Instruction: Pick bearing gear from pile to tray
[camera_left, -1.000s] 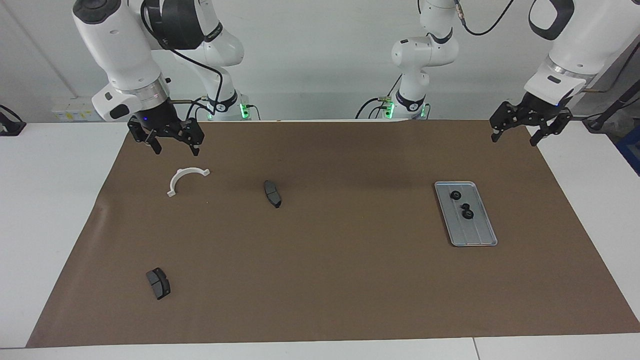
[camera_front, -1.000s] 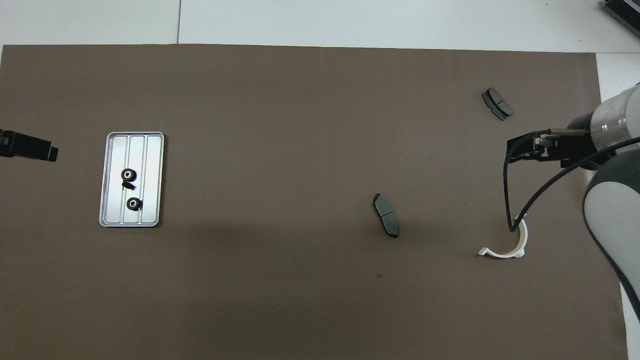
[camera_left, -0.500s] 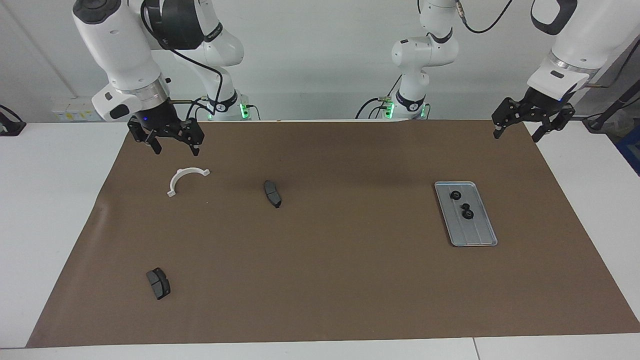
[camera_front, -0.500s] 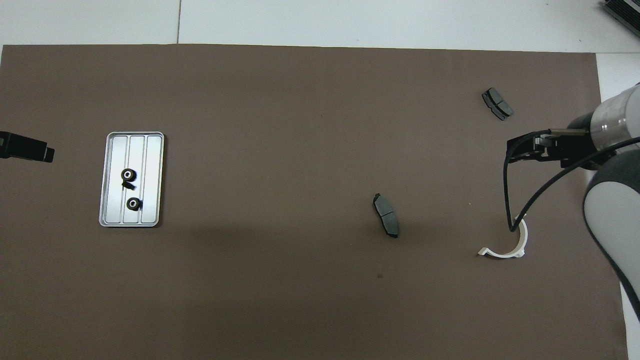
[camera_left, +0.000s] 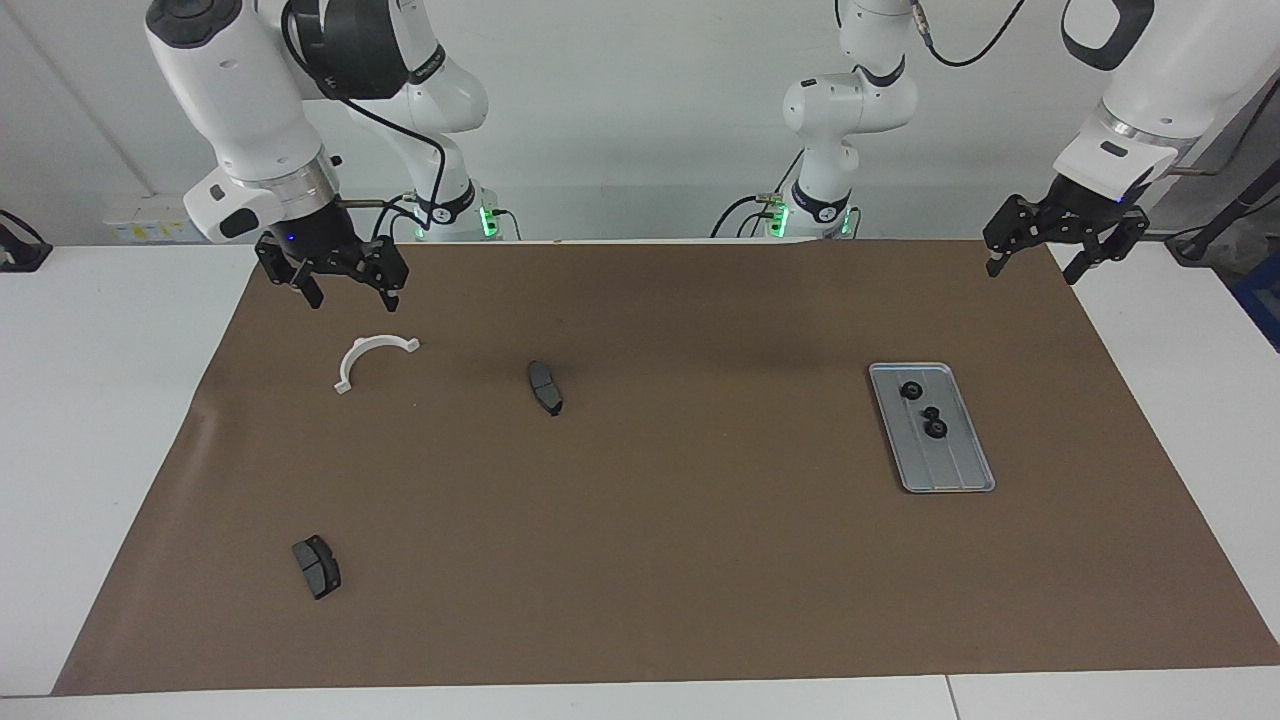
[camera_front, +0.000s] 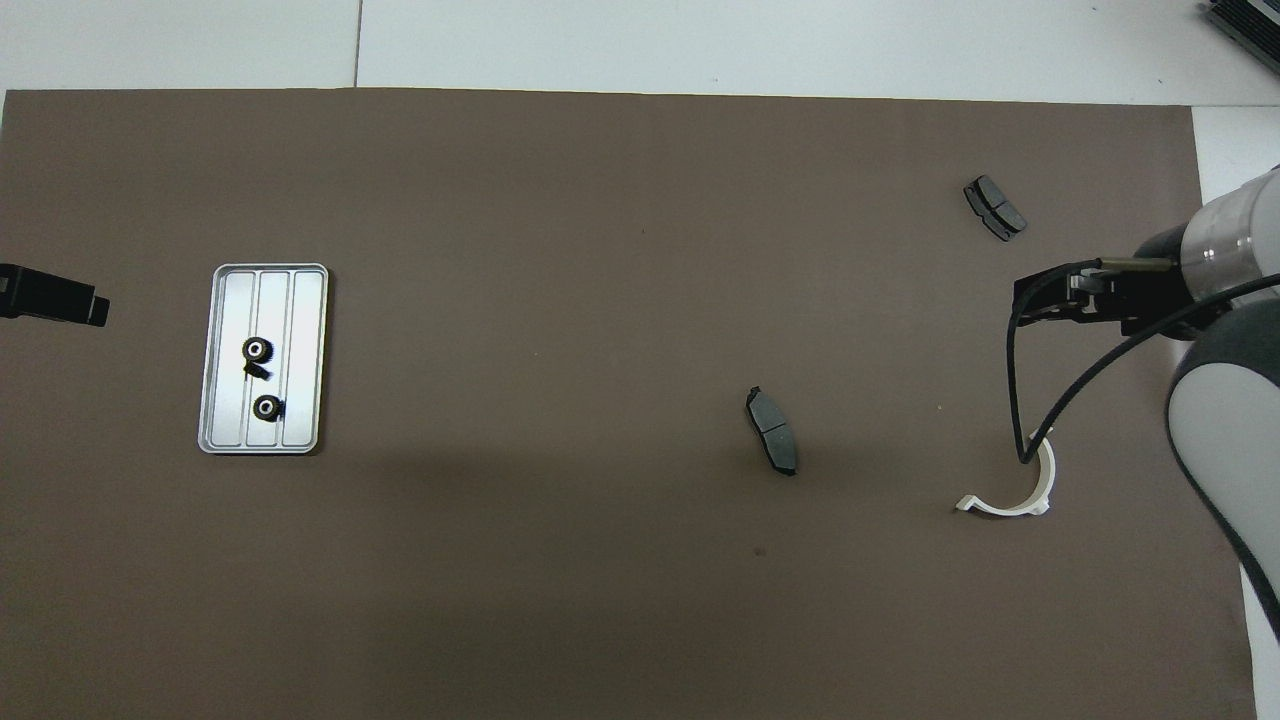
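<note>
- Silver-grey ridged metal tray (camera_left: 960, 478) lies flat on the brown paper mat (camera_left: 680, 560) toward the left arm's end of the table, and two small black round gears (camera_left: 911, 390) sit in it, in the half nearer the robots.
- Left gripper (camera_left: 1034, 268) hangs high by the middle of the mat's side edge, fingers spread wide, nothing held.
- Right gripper (camera_left: 352, 297) hovers high up near the white plastic half-ring (camera_left: 372, 358), jaws wide, empty too.
- One dark grey curved pad (camera_left: 545, 388) rests mid-table; the other dark grey curved pad (camera_left: 317, 566) lies well apart, farther from the robots.
</note>
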